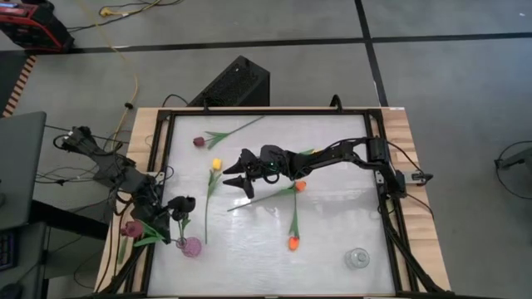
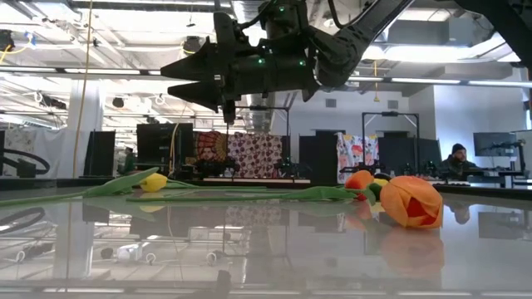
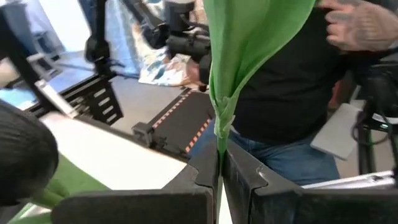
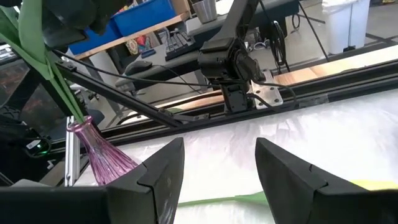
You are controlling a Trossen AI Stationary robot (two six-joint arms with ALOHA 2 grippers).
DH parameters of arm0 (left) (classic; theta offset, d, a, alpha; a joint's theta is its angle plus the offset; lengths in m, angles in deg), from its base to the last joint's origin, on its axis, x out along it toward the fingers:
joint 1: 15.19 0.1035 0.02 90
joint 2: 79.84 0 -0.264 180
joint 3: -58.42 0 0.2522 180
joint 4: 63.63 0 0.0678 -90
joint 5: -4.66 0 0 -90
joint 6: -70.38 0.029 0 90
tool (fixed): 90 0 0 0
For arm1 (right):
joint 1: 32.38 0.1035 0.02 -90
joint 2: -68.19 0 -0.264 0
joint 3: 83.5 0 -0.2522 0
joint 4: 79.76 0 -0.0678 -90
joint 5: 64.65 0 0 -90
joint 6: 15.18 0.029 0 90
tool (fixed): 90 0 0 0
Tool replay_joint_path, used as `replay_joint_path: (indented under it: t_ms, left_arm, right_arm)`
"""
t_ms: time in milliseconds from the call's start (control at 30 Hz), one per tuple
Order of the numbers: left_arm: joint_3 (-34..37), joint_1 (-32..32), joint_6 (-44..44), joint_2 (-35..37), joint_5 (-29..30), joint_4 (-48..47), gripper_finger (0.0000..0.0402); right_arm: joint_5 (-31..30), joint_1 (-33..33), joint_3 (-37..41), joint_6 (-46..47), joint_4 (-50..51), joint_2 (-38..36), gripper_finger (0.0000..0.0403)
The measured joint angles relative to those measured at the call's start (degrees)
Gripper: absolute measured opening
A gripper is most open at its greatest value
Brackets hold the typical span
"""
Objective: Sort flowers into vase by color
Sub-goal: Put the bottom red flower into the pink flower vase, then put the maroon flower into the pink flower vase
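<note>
Left hand [image 3: 219, 180] clamps a green stem [image 3: 221, 134]; right hand [image 4: 219, 171] gapes, seemingly empty.

Yellow tulip [image 1: 216, 164], orange tulips [image 1: 293, 242], maroon tulip [image 1: 199, 142] lie flat, mid-table.

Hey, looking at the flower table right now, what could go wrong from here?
1. The left gripper is clamped on a green stem right by the pink vase; a sideways pull might tip the vase.
2. The open right gripper hovers above the table near the yellow tulip; coming down, it may push the thin stem away rather than grasp it.
</note>
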Motion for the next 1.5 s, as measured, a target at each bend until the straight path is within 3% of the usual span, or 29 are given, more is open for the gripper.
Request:
replay_joint_path:
  t_ms: [267, 533, 733, 967, 1267, 1400, 1500]
  left_arm:
    - [0.0, 0.0, -7.07, 0.0, 7.12, -2.9, 0.0066]
    - [-2.17, 0.02, -16.43, -0.02, 7.55, -9.29, 0.0129]
    - [-7.68, 0.02, -23.11, -0.04, 8.52, -19.08, 0.0131]
    - [-14.08, 0.02, -30.66, -0.02, 14.59, -35.17, 0.013]
    - [-17.23, 0.04, -40.28, -0.02, 19.18, -46.43, 0.0129]
    - [-18.41, 0.07, -41.96, -0.04, 25.12, -50.69, 0.0129]
    - [-18.58, 0.07, -38.24, -0.02, 30.24, -51.7, 0.0129]
  right_arm:
    - [0.19, 0.46, 0.02, 0.0, 1.1, 0.0, 0.0222]
    - [0.22, 0.39, 0.04, -0.04, 3.5, 0.0, 0.0222]
    - [0.22, 0.4, 0.04, -0.79, 3.91, 0.0, 0.0222]
    - [0.24, 0.41, 0.04, -1.58, 4.87, 0.0, 0.0222]
    - [1.6, -0.34, 0.04, -5.76, 7.05, 0.0, 0.0222]
    - [1.92, -1.95, -0.02, -7.34, 7.52, 0.0, 0.0222]
    - [1.9, -4.29, -1.33, -7.93, 11.46, 0.0, 0.0222]
